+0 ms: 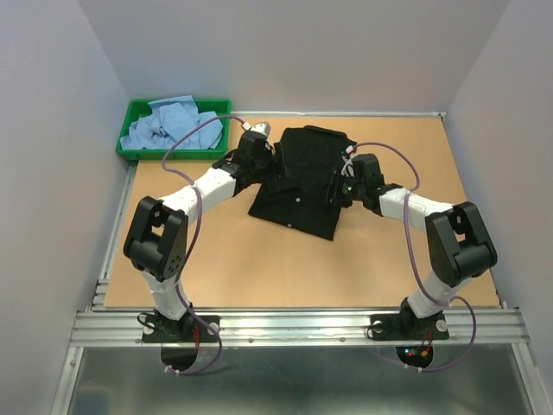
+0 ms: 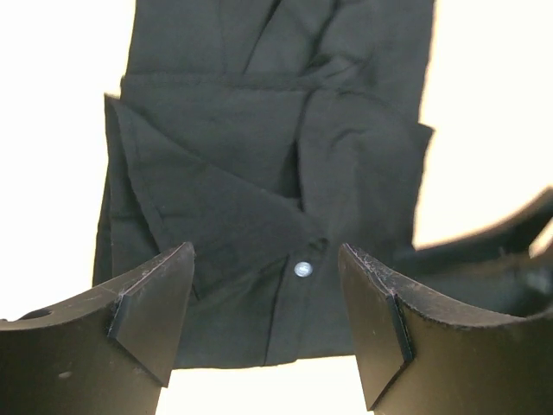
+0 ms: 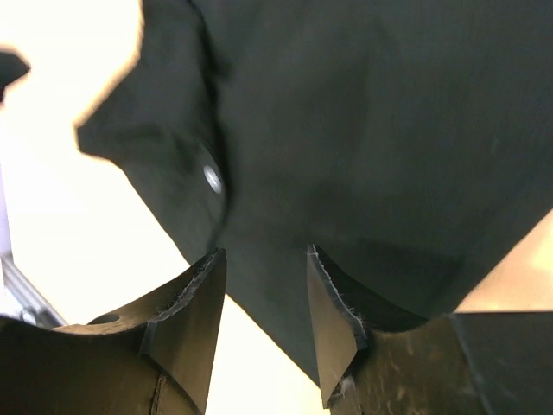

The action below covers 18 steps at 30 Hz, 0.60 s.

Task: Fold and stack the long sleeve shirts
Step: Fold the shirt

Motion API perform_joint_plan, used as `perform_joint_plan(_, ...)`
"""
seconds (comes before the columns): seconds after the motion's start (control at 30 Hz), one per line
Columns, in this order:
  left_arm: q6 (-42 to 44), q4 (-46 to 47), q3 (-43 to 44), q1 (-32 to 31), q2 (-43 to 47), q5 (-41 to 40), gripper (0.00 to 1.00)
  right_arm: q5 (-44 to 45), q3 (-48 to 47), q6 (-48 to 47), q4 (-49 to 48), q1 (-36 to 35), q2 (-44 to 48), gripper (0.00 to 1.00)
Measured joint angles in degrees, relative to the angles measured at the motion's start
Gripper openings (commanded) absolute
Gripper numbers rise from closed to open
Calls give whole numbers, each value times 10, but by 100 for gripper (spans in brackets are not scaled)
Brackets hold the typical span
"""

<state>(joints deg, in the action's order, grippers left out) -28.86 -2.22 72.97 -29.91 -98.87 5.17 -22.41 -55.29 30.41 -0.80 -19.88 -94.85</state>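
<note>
Tan bench (image 1: 259, 268), grey walls on three sides. Both arms reach out from the near rail and converge on one black shirt (image 1: 302, 177) lying mid-bench, toward the far side.

Left hand (image 1: 273, 168) is at the shirt's left edge. It's released: in its wrist view the fingers (image 2: 151, 316) are spread wide with nothing between them. Shirt lies straight ahead of that hand and below it, partly folded, with panels overlapping and a pale button (image 2: 302, 269) just past the tips.

Right hand (image 1: 333, 188) is at the shirt's right edge, a bit nearer to me than the left one. It's also released, but the gap is narrower. In its wrist view the cloth edge runs down into the gap between the fingers (image 3: 186, 324). I don't see it pinched.

Key relation: the shirt's long axis runs near-to-far, near end skewed slightly left. The hands flank it across the short axis, left further up, right lower down. So both are about equally placed for a two-handed pinch. My read is that the next fold pivots about that long axis or brings one end over the other; I can't say which from here.

Far left corner: green tray (image 1: 164, 156) with the blue shirts (image 1: 168, 125) heaped in it, unfolded, well apart from both hands. Nothing stacked yet, so it's early in the task.
</note>
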Motion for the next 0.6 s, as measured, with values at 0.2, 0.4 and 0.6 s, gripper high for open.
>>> perform_joint_plan(0.2, -27, -50, 33, -1, -72, -36, 79, -19, 58, 0, -28, -4, -12, 47)
perform_joint_plan(0.4, -51, -67, 44, 8, -106, -56, 76, -19, 83, -3, -63, -4, -34, 47)
perform_joint_plan(0.6, -65, -68, 72, 17, -139, -56, 59, -19, 86, -8, -75, -5, -36, 47)
